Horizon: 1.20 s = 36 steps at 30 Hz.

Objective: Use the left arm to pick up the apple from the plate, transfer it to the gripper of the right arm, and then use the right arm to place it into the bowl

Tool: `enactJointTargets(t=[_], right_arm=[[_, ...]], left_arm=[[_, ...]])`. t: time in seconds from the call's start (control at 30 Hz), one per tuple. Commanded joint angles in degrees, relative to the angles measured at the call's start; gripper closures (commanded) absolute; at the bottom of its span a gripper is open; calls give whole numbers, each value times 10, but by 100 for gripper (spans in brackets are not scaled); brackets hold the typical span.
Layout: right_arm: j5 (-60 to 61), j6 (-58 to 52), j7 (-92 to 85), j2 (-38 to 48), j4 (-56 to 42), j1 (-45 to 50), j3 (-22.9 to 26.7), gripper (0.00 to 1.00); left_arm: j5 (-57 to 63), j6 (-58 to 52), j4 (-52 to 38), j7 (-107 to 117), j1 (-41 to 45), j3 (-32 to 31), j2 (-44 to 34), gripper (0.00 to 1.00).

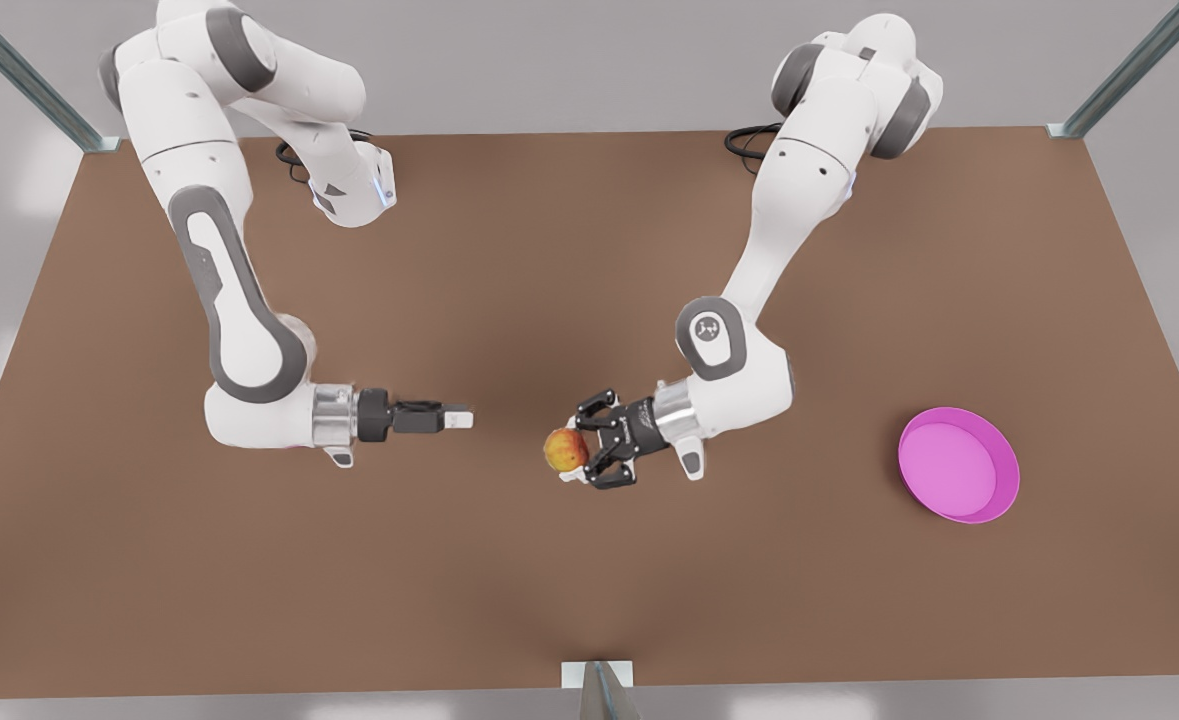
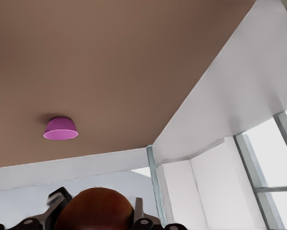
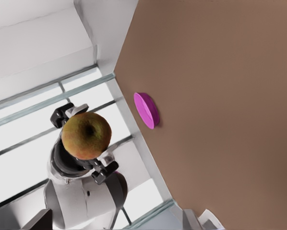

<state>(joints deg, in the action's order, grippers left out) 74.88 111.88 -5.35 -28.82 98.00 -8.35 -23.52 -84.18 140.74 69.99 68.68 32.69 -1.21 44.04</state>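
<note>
Brown tabletop (image 1: pixel 549 250), framed by grey walls and metal corner posts, with two white arms reaching over it from the far edge.

The left gripper (image 1: pixel 574 450), on the arm at the front view's right, is turned sideways over the middle of the tabletop, toward the near edge. Its jaws are closed on the apple (image 1: pixel 565 449), one finger on each side of the fruit. The apple is clear of the surface, and the right wrist view looks straight onto its dark stem dimple (image 3: pixel 86 134).

The right gripper (image 1: pixel 454 417), on the arm at the front view's left, also lies level. It points across at the apple, with a gap of bare table between the two grippers. From the front it is seen edge-on. In the right wrist view its fingers (image 3: pixel 203 221) stand wide apart with nothing between them.

The count is one apple, one bowl and two arms. The magenta bowl (image 1: pixel 1007 480) sits flat near the tabletop's edge at the front view's right, well apart from the apple, with nothing on it. In the left wrist view the small pink bowl (image 2: pixel 60 129) stands on the tabletop near one of its edges, far from the held fruit.
</note>
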Motion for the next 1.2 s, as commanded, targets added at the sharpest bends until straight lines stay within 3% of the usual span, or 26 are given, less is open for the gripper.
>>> enactJointTargets(t=[0.0, 0.2, 0.43, 1.17], right_arm=[[56, 14, -224, -11, 0, -3, 0, 0], [55, 24, -320, -81, -71, -3, 0, 0], [60, -31, -347, -84, -77, -26, 1, 0], [75, -7, -429, -128, -112, 11, -2, 0]], left_arm=[[-9, 76, -53, 358, 1, -14, 37, 35], [-8, 166, -112, 351, 49, -45, 68, 35], [-6, 173, -111, 349, 56, -42, 69, 35], [-7, 207, -116, 328, 85, -45, 89, 35]])
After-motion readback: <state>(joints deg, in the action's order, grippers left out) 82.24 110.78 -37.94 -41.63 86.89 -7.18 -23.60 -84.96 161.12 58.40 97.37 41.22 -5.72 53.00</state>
